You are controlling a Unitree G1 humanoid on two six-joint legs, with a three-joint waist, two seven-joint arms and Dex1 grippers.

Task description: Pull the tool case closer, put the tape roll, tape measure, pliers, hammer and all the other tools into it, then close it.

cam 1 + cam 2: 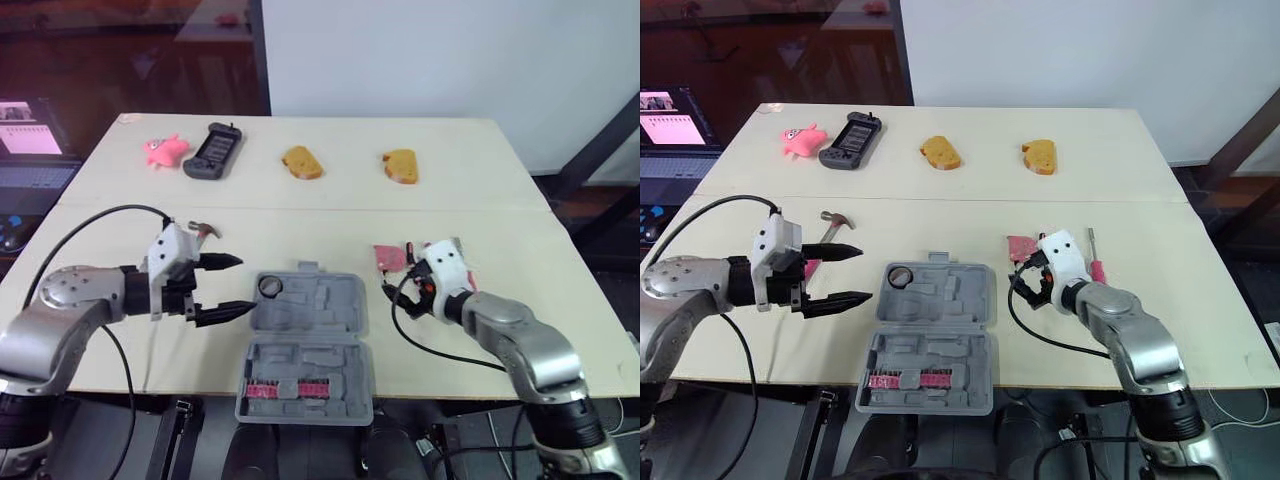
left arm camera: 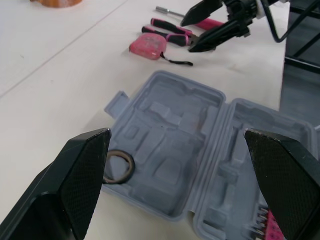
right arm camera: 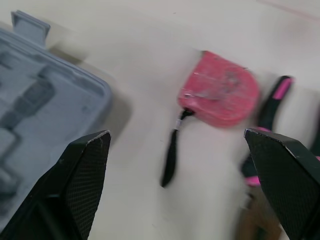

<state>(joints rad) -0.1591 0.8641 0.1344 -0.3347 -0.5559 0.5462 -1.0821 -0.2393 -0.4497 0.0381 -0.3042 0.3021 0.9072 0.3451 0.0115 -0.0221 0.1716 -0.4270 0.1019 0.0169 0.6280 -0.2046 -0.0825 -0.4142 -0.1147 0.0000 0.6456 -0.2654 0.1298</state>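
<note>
Left gripper (image 1: 248,283) gapes beside the open tool case (image 1: 305,340); right gripper (image 2: 186,37), also spread, faces the tape measure (image 3: 220,95).

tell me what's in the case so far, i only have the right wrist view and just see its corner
observer: the tape roll and pink strips of bits, in pockets of the open tool case.
operator: where's the hammer
observer: the hammer lies on the table left of the case, partly hidden by the left tool.
operator: is that tool holding anything
observer: no, it's open and empty, hovering beside the case.
</note>
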